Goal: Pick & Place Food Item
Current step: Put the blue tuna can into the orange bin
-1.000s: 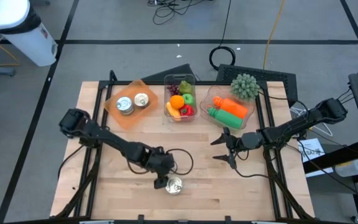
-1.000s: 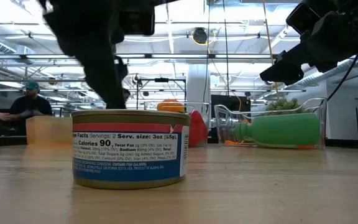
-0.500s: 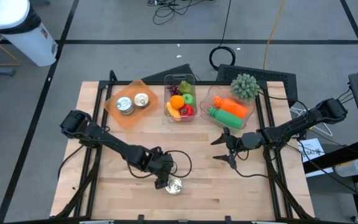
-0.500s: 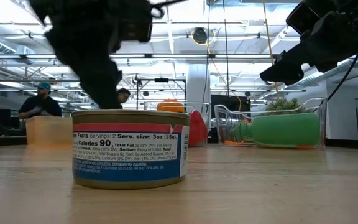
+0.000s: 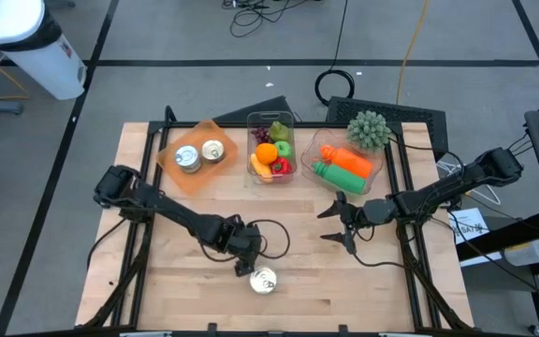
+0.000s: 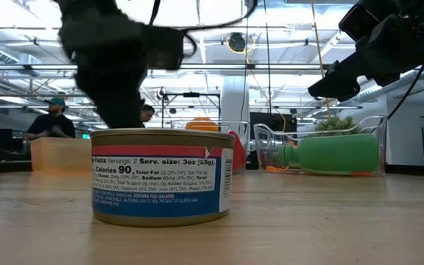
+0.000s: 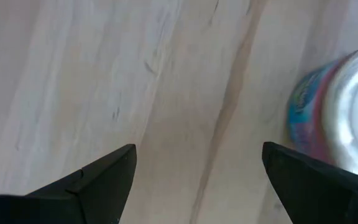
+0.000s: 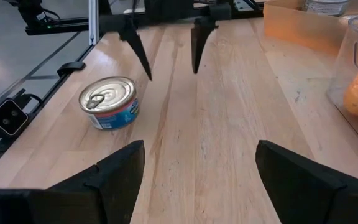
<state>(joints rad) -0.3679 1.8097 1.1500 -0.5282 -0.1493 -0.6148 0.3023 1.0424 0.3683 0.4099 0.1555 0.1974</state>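
Low centre of the high view, the left end effector (image 5: 244,265) hangs wide beside the can (image 5: 263,281); right end effector (image 5: 331,225) gapes, empty, mid-right above the counter (image 5: 157,281).

On my tabletop (image 5: 157,281) I count three cans, one loose can (image 5: 263,280) and two in the orange tray (image 5: 169,173), plus two clear bins (image 5: 271,120), two bottles (image 5: 337,174), one spiky green ball (image 5: 370,130), and my two tools, left (image 5: 242,263) and right (image 5: 337,223).
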